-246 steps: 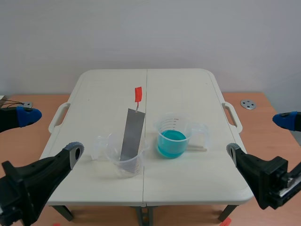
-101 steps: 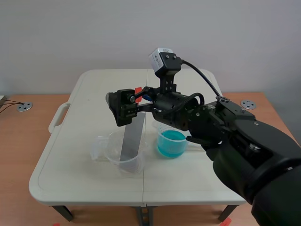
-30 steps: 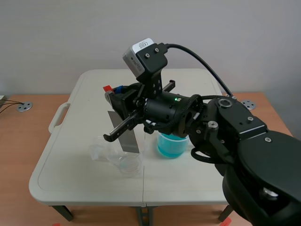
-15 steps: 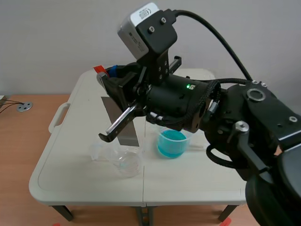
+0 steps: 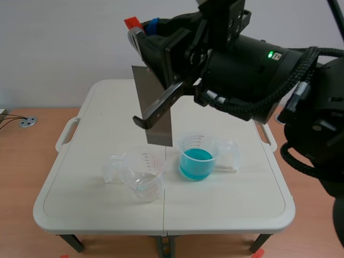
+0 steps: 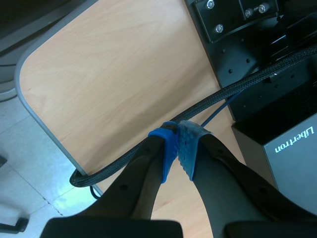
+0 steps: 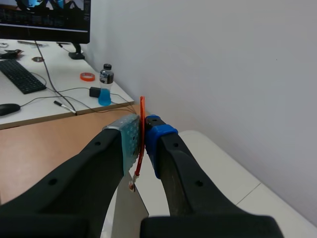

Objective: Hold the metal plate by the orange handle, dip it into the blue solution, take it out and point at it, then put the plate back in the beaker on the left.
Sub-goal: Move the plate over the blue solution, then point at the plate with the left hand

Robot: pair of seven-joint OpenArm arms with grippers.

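The right gripper stood high above the table, its two pads pinched tight on the orange handle, with only the thin tab between them; the right wrist view showed the same close hold, the handle upright between the pads and the metal plate hanging from it by a small link; in the scene view the plate hung free in the air, near vertical, out of both vessels, its lower edge above the gap between the empty clear beaker on the left and the beaker of blue solution on the right, touching neither; the left gripper was not in the scene view, and its own view showed its fingers closed together on nothing above a wooden surface, beside a black cable; the step in hand looked to be the carry toward the dip, which was not yet made; the next move would call for shifting the plate sideways until its lower edge stood over the blue beaker's mouth, then lowering it straight, keeping the plate off the rim so the light beaker would not tip or slide.
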